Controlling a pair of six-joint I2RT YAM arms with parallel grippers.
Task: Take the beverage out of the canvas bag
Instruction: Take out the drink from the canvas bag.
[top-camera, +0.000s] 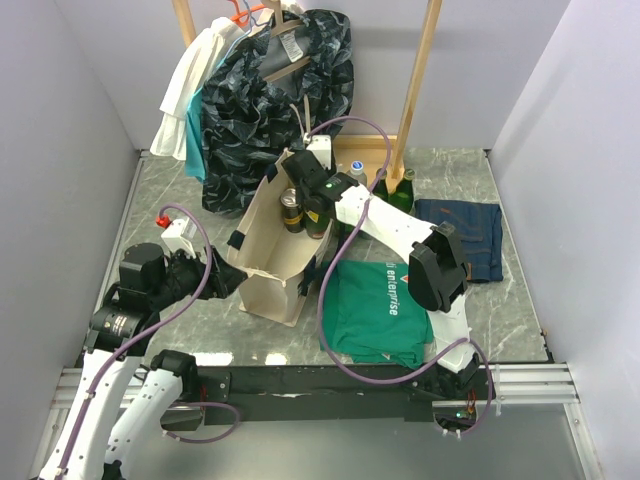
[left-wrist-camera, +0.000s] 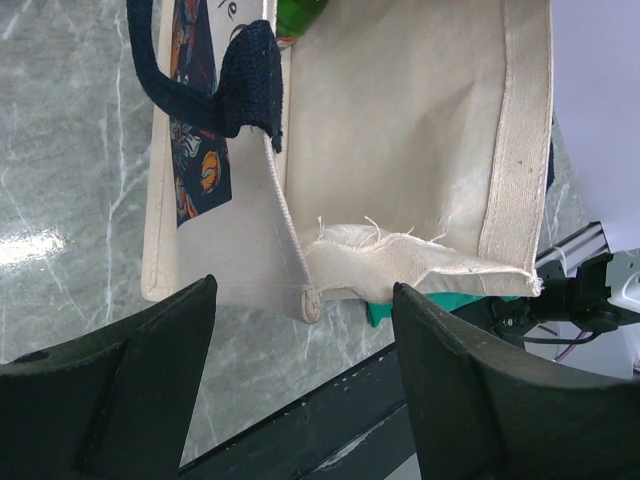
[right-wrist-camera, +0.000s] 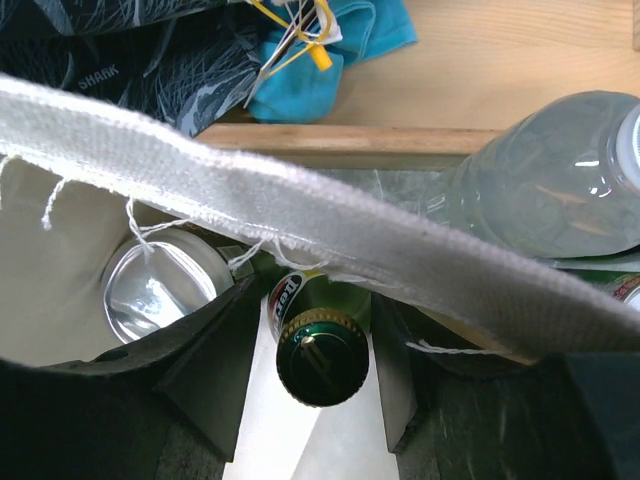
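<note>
The cream canvas bag (top-camera: 270, 270) with navy straps stands open on the table, leaning toward the left. My right gripper (top-camera: 316, 208) reaches into its mouth past the frayed rim (right-wrist-camera: 300, 215). In the right wrist view the gripper (right-wrist-camera: 313, 290) is part open around the top of the beverage, a green glass bottle (right-wrist-camera: 322, 358) with a dark green cap. A silver-topped can (right-wrist-camera: 160, 290) stands beside it in the bag. My left gripper (top-camera: 228, 278) is open at the bag's left side. In the left wrist view the bag's frayed rim (left-wrist-camera: 400, 265) lies just beyond its fingertips, ungripped.
A clear water bottle (right-wrist-camera: 560, 180) and green bottles (top-camera: 400, 190) stand behind the bag by the wooden rack base (top-camera: 370, 145). A dark patterned garment (top-camera: 270, 100) hangs on the rack. Folded jeans (top-camera: 465, 235) and a green T-shirt (top-camera: 380, 310) lie to the right.
</note>
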